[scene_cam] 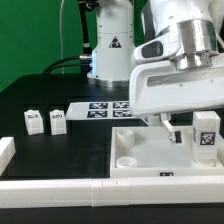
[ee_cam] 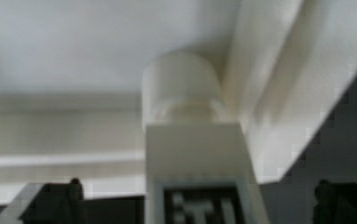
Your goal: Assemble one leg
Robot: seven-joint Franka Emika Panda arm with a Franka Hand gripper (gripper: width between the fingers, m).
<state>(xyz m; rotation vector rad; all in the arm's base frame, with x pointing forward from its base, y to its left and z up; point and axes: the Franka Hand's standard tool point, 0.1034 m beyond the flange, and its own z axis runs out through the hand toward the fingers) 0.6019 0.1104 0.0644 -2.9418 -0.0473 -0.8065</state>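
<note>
A large white square tray (scene_cam: 140, 155) with round corner sockets lies under the robot's claw (scene_cam: 168, 128). A thin marker board (scene_cam: 108, 107) lies behind the claw. One leg (scene_cam: 206, 136) stands upright just beside the claw at a tray corner; the wrist view shows a leg (ee_cam: 187, 130) between the spread, empty fingers. To seat it well, the leg likely needs to stay vertical over its socket.
</note>
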